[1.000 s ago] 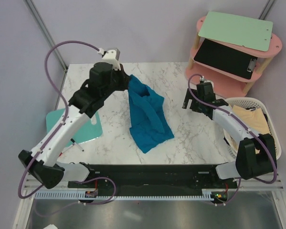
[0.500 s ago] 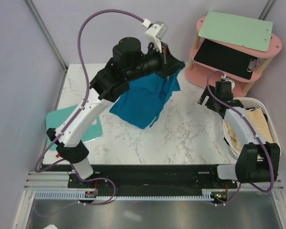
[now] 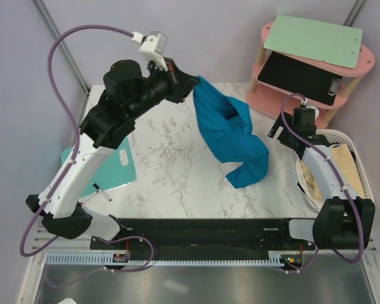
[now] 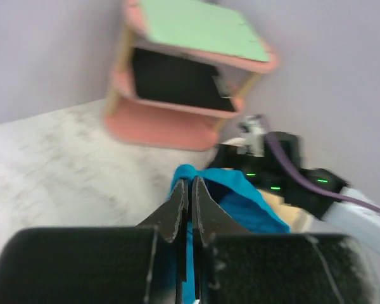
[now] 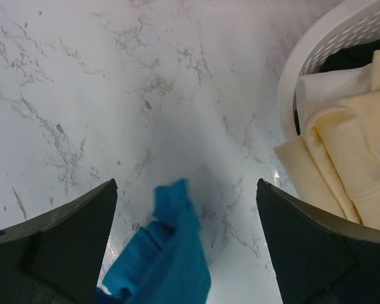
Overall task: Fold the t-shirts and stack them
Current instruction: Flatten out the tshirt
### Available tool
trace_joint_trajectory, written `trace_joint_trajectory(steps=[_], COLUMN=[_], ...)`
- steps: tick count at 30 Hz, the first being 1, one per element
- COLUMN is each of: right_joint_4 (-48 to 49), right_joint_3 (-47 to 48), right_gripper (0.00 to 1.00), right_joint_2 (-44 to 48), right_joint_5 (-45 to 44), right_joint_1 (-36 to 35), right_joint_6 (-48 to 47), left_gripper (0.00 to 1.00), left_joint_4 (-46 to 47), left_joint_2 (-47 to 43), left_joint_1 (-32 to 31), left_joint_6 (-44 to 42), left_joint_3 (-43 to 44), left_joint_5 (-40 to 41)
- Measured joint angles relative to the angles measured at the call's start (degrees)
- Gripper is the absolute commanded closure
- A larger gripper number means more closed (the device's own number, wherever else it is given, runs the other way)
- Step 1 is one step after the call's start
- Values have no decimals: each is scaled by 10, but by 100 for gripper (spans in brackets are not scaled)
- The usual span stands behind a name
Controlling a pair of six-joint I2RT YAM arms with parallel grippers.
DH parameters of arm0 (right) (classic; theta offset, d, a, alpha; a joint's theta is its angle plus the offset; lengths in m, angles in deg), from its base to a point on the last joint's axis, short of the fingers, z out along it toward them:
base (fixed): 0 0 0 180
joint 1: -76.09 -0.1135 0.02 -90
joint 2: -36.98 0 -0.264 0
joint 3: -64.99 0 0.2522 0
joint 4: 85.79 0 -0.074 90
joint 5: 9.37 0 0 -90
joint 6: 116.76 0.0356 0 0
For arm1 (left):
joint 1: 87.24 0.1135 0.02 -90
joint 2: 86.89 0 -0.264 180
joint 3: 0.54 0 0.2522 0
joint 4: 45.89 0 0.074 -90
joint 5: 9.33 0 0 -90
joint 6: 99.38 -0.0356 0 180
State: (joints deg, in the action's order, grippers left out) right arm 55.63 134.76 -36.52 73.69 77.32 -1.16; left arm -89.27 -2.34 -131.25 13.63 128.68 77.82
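My left gripper (image 3: 193, 81) is shut on the teal-blue t-shirt (image 3: 231, 136) and holds it raised above the back of the table; the cloth hangs and swings down to the right. In the left wrist view the shut gripper (image 4: 190, 187) pinches the blue cloth (image 4: 240, 202). My right gripper (image 3: 290, 136) is open and empty near the table's right edge; its wrist view shows the shirt's lower tip (image 5: 168, 253) between the wide-open gripper (image 5: 187, 190), not touching it. Cream-yellow t-shirts (image 3: 335, 161) lie in the basket, and also show in the right wrist view (image 5: 342, 152).
A white mesh basket (image 3: 361, 164) stands at the right edge. A pink two-tier shelf (image 3: 285, 101) at the back right carries a mint-green board (image 3: 313, 39) and a black clipboard (image 3: 301, 77). A teal board (image 3: 123, 166) lies at the left of the marble table (image 3: 171, 171).
My left arm swung the blue shirt up to the right, then back left; the shirt now trails out rightwards and downwards. My right gripper moved right toward the basket.
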Motion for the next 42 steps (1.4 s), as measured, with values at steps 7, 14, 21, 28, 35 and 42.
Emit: trace_joint_trajectory(steps=[7,14,21,28,35,42], right_joint_4=[9,36,55,75,87,96], right_joint_3=[-27,-72,-77,-77,-77,-79], right_gripper=[2,2,2,2,2,2], right_joint_2=[-2,-11,-45,-95,-121,-133], right_joint_5=[59,125,138,141,142,145], right_joint_1=[1,-26,-119,-140,-143,-143], right_joint_6=[-9,-10,-10,-4,-1,-1], left_gripper=[98,49,16,19,25,29], left_joint_4=[24,-28,-54,0,20,28], left_joint_2=[-184,-213,-220,-177,-43,-5], left_joint_1=[195,285,291,236,213,231], left_joint_6=[42,87,117,99,89,89], left_joint_3=[-397,-656,-640,-591,-595,-612], left_joint_5=[59,73,97,56,43,42])
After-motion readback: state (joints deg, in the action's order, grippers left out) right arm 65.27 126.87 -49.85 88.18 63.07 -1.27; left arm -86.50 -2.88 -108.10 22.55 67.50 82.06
